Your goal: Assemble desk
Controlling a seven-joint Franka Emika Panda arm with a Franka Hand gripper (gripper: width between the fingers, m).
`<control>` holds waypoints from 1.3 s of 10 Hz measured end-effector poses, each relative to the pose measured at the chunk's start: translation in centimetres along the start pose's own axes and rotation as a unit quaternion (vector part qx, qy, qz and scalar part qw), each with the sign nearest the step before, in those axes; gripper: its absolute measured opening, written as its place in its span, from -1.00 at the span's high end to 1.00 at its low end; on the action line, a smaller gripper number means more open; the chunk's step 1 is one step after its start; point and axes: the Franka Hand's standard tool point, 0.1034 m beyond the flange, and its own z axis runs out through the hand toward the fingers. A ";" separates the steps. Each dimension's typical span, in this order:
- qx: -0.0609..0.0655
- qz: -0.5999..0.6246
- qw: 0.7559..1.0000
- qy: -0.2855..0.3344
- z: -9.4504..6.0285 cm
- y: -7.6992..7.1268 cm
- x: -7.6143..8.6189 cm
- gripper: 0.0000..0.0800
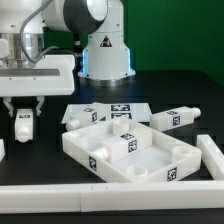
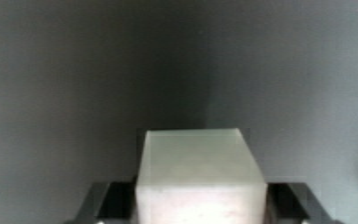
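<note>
The held leg (image 1: 24, 126) hangs over the table (image 1: 40, 165) near its edge on the exterior view's left. I read its long axis as level, with its tagged face up and one end toward the exterior camera. I can't tell whether its underside touches the table or sits just above it. In the wrist view the held leg (image 2: 197, 170) shows its long side and an end face, so I judge it to lie across the gripper's own axis.

The gripper (image 1: 24, 110) is clamped across its width. Both dark fingers (image 2: 108, 203) press against the leg's sides, with no gap showing.

What the next move turns on is that the tabletop (image 1: 90, 152) lies to the exterior view's right of the gripper. It sits flat, rim up, and turned so that one corner points toward the held leg. That corner is the nearest place to seat it, and it is near but clearly apart. I can't make out the socket itself at this size. As I see it, the leg needs to travel sideways toward that corner and be turned upright.

A second leg (image 1: 86, 115) lies on its side just behind the tabletop. A third leg (image 1: 176, 117) lies likewise further to the exterior view's right. The marker board (image 1: 118, 106) lies between them. A white rail (image 1: 100, 195) runs along the table's front edge.
</note>
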 end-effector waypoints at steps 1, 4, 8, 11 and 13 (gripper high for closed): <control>0.021 0.070 0.997 -0.019 -0.2 -2.1 -0.1 0.29; 0.039 0.110 0.992 -0.057 0.6 -4.4 -3.4 0.29; 0.040 0.107 0.992 -0.059 0.7 -4.4 -3.7 0.15; 0.055 0.109 0.990 -0.067 -0.3 -4.8 -2.5 -0.56; 0.079 0.160 0.980 -0.087 -2.0 -6.0 1.4 -0.60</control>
